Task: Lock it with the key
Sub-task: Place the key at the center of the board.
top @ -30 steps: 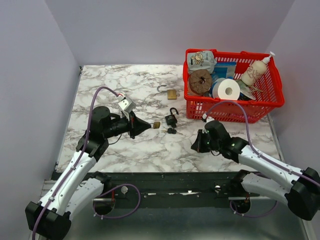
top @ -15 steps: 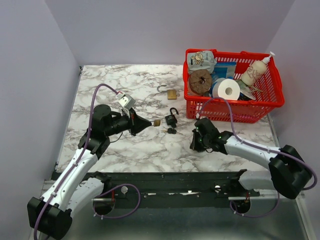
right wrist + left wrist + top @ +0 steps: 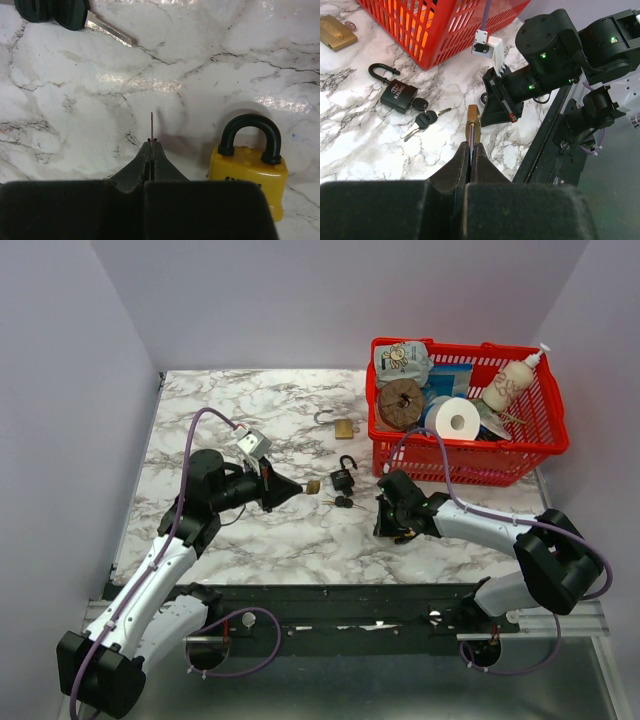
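Room lies open across the bench's (image 3: 220, 410) left and rear; a red basket (image 3: 540, 455) crowds its right rear corner. Left pincer (image 3: 470, 145) clamps a small brass padlock (image 3: 473, 122) near the middle, with a black padlock (image 3: 399, 94) and black-headed keys (image 3: 425, 119) just beyond. Right pincer (image 3: 151, 145), low over the marble, pinches a thin metal blade (image 3: 151, 125) beside a yellow padlock (image 3: 247, 162).

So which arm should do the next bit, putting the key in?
Right, probably: the right end effector pinches a thin metal piece, likely the key, while the left end effector holds the brass padlock.
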